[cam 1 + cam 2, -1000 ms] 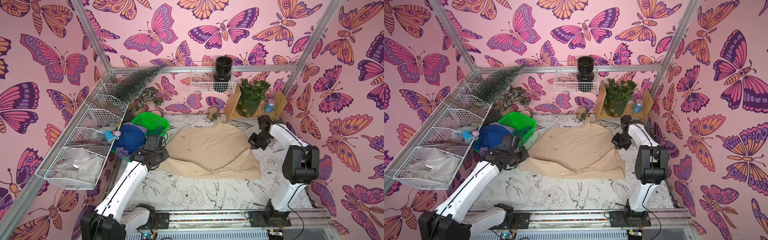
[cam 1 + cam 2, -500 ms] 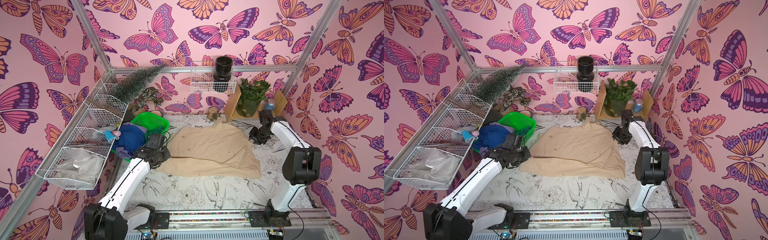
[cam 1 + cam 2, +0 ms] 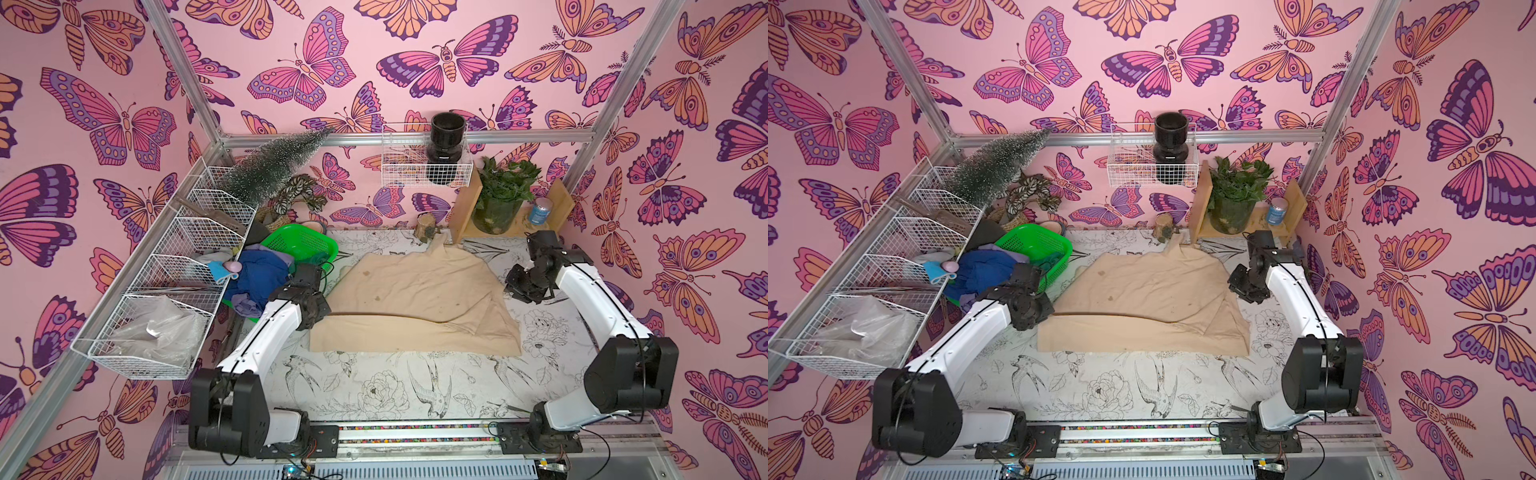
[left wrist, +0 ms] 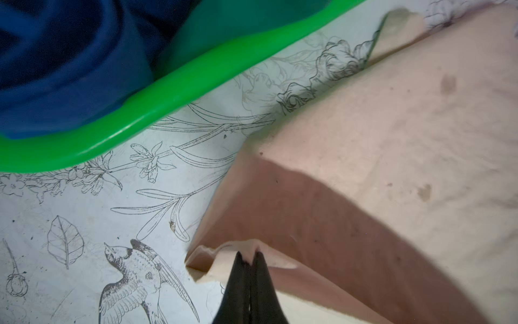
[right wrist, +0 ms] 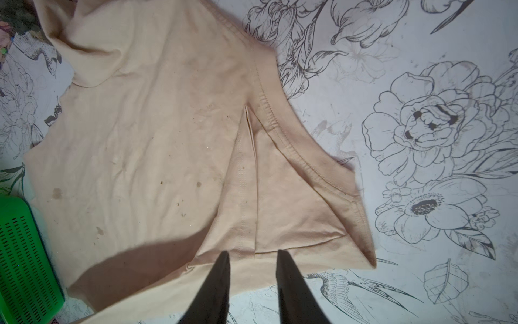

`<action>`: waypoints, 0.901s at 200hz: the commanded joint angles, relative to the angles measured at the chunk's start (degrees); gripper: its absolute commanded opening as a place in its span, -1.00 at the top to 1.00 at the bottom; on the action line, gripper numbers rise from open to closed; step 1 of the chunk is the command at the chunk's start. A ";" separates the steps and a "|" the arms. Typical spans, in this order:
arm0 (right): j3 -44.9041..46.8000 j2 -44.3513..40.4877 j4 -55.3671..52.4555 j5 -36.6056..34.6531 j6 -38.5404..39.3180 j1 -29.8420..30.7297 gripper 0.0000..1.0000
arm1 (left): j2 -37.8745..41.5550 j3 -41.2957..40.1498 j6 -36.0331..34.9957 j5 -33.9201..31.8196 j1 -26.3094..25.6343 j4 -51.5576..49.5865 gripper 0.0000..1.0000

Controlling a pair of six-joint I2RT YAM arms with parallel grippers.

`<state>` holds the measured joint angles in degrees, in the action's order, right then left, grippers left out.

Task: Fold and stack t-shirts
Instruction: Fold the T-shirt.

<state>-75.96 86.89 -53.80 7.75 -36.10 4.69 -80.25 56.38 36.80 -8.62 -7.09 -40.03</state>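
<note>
I look into a little room with pink paper walls (image 3: 374, 62) covered in big purple and orange butterflies. Shiny silver metal bars (image 3: 532, 135) run up the corners and across the back. The white bench top (image 3: 374, 386) has black drawings of birds and flowers. A row of white wire shelves (image 3: 195, 232) hangs on the left wall. On the back wall a small white wire basket (image 3: 405, 166) holds a round black vase (image 3: 445, 149). A frosty little toy fir tree (image 3: 270, 170) leans in the back corner. A light wooden shelf (image 3: 463, 208) holds a leafy green plant in a glass jar (image 3: 500, 195) and a small blue can (image 3: 539, 211). The light is soft and even.
</note>
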 commanded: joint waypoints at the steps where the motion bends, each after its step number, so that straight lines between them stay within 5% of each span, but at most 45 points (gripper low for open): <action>1: 1.73 -2.45 -0.52 -0.19 0.60 0.32 0.36 | -4.89 1.13 -2.05 0.44 0.59 2.58 1.00; 63: 5.70 -6.34 -2.79 5.21 0.47 1.60 0.15 | -16.37 5.45 -2.46 -4.66 0.94 3.47 0.92; 75: 6.30 -6.99 -3.41 5.92 0.24 2.71 0.15 | -16.43 6.06 -1.70 -7.17 1.02 2.45 0.69; 118: 10.49 -7.88 -3.29 8.33 -1.66 7.24 0.17 | -15.21 6.18 -0.75 -11.14 0.95 0.81 0.35; 180: 12.32 -0.24 0.31 8.49 -3.32 14.85 0.22 | -2.64 2.04 0.07 -9.12 -0.79 0.58 0.34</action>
<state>-63.72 82.94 -55.07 15.97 -38.06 17.72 -87.64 60.25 36.47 -18.00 -7.27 -37.98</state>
